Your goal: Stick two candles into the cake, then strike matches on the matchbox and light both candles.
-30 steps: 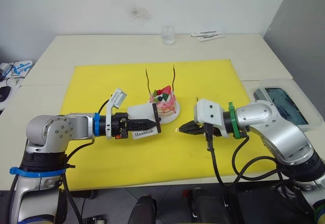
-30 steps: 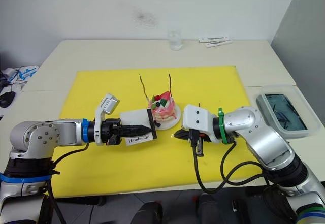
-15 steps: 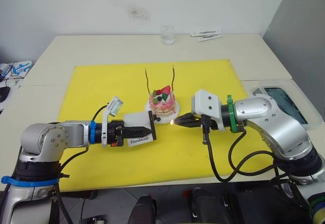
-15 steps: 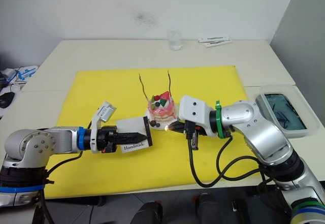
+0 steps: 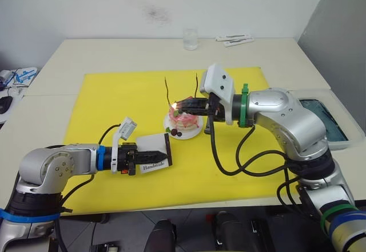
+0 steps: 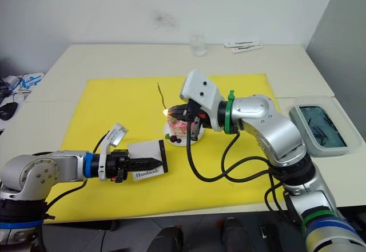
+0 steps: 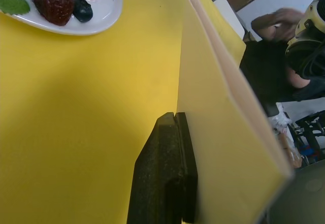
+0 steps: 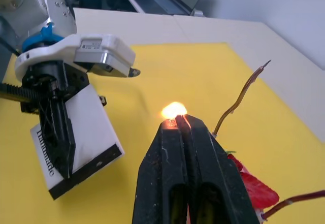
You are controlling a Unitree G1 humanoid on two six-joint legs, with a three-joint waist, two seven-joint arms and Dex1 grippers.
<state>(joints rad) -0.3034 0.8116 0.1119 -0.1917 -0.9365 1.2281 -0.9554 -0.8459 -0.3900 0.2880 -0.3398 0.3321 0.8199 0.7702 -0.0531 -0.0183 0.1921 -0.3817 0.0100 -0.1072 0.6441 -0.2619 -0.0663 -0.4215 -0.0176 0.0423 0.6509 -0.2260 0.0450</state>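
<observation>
Our right gripper is clamped on a burning match above the cake mid-mat, while our left gripper pinches the matchbox toward the mat's near edge.

"Handmade" in black on white matchbox; no other legible txt.

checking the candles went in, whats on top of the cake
Two candles stand in the cake, with a strawberry and berries. The right claw, holding a lit match, covers part of the top.
</observation>
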